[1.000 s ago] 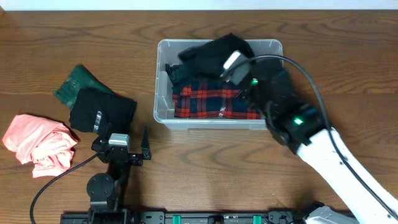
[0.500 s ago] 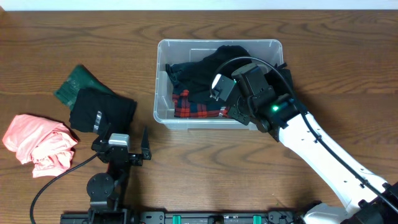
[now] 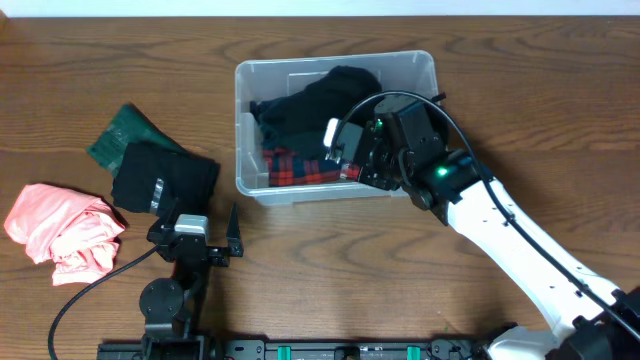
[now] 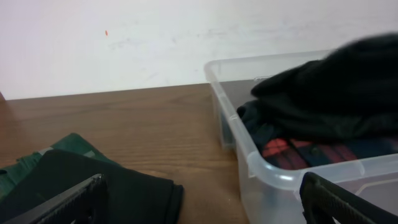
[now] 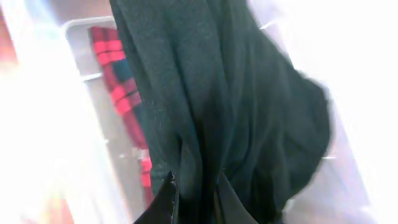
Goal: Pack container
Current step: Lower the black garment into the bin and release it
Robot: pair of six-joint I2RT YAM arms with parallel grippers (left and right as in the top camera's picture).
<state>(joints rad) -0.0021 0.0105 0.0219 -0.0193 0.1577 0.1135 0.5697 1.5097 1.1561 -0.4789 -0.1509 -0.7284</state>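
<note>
The clear container (image 3: 244, 130) sits at the table's middle and holds a red plaid cloth (image 3: 290, 166) with a black garment (image 3: 310, 105) on top. My right gripper (image 3: 347, 152) is inside the container's right half, shut on the black garment (image 5: 217, 93). The plaid cloth (image 5: 118, 74) and the container's wall (image 5: 81, 25) show to the left in the right wrist view. My left gripper (image 3: 195, 240) is open and empty, raised above the table toward the front. In its view (image 4: 199, 205) the container (image 4: 249, 155) stands to the right.
A folded black garment (image 3: 160, 178) lies on a dark green cloth (image 3: 125, 135) left of the container. A pink cloth (image 3: 65, 230) lies at the far left. The right arm reaches in from the front right.
My right gripper has lowered the black garment into the container. The container has slid to the left and tilted a little. The left arm has not moved.
</note>
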